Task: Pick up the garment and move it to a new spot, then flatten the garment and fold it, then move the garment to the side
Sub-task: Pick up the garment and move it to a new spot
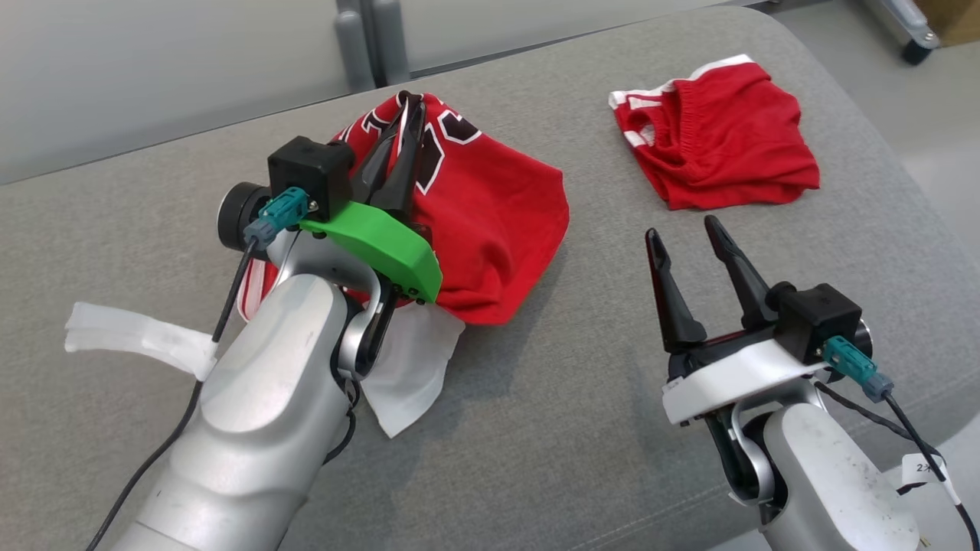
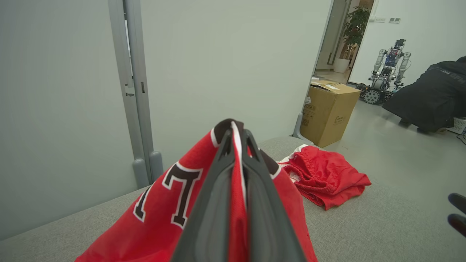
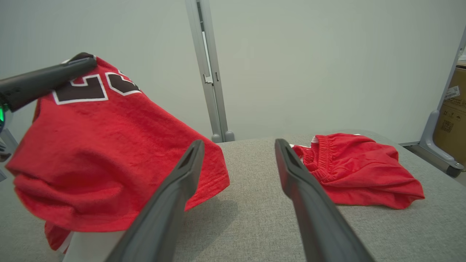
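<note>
The garment is a red jersey with black, white-edged numbers, hanging lifted off the grey padded surface. My left gripper is shut on its top edge. In the left wrist view the red cloth is pinched between that gripper's two dark fingers. From the right wrist the jersey hangs at the left, held up by the left arm's finger. My right gripper stands open and empty above the surface, right of the jersey; its open fingers frame bare grey fabric.
Red shorts with white trim lie crumpled at the far right of the surface. White cloth lies under my left arm. A pale partition wall stands behind. A cardboard box, another robot and a black-covered object are on the floor beyond.
</note>
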Motion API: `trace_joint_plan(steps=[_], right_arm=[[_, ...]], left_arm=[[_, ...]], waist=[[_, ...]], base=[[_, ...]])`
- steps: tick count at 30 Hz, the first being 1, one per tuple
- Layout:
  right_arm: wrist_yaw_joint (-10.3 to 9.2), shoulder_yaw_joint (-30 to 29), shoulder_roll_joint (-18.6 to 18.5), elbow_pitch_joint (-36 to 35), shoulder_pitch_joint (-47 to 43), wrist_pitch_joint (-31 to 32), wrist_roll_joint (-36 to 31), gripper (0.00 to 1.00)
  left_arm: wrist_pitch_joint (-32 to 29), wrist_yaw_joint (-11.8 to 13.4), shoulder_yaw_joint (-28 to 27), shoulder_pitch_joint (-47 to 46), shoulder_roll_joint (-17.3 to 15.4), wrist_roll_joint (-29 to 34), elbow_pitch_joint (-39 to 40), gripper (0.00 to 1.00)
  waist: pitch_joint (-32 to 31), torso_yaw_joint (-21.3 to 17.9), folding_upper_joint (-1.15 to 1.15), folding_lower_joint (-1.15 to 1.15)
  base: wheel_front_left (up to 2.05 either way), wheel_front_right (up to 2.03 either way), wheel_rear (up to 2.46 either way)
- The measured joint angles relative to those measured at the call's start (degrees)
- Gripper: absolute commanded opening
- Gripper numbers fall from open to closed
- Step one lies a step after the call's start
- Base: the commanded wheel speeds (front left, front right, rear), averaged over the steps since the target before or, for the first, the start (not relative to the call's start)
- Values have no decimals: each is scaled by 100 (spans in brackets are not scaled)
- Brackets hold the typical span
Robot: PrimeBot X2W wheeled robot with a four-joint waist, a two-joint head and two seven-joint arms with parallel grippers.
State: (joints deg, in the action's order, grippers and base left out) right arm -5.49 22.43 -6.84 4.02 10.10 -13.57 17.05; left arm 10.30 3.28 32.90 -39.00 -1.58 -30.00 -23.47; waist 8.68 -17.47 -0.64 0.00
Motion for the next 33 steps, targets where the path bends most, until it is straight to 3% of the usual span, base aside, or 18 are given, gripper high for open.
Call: trace_joint_plan(steps=[3, 4, 5, 6, 7, 12, 17, 26, 33], right_arm=[[67, 100, 63, 14, 14, 0, 1, 100], [88, 116, 87, 20, 24, 0, 10, 100], [88, 116, 87, 20, 24, 0, 10, 100], [88, 123, 105, 22, 31, 0, 16, 100], [91, 123, 110, 26, 36, 0, 18, 100], [88, 54, 104, 113, 47, -1, 45, 100], [94, 40, 105, 220, 57, -1, 68, 100], [332, 254, -81, 432, 40, -1, 48, 100], [345, 245, -158, 591, -122, -1, 57, 100]], left_arm=[[-79, 164, 89, -3, 0, -58, -224, 0], [-108, 182, 110, -2, 0, -67, -297, 30], [-108, 182, 110, -2, 0, -67, -297, 46], [-118, 189, 137, -2, 0, -105, -353, 80], [-118, 204, 183, -2, 0, -146, -388, 100], [-109, 211, 460, -3, -7, -475, -433, 100], [11, 211, 739, -21, -16, -723, -406, 100], [176, 203, 1165, -89, -34, -910, -227, 100], [245, 191, 1235, 416, -38, -913, -238, 100]], waist=[[23, -249, 0, 0], [35, -332, 0, 0], [35, -332, 0, 0], [49, -410, 0, 0], [65, -487, 0, 0], [192, -757, 0, 0], [304, -789, 0, 0], [230, -414, 0, 0], [110, 57, 0, 0]], base=[[0, 0, 0], [0, 0, 0], [0, 0, 0], [0, 0, 0], [0, 0, 0], [0, 0, 0], [0, 0, 0], [0, 0, 0], [0, 0, 0]])
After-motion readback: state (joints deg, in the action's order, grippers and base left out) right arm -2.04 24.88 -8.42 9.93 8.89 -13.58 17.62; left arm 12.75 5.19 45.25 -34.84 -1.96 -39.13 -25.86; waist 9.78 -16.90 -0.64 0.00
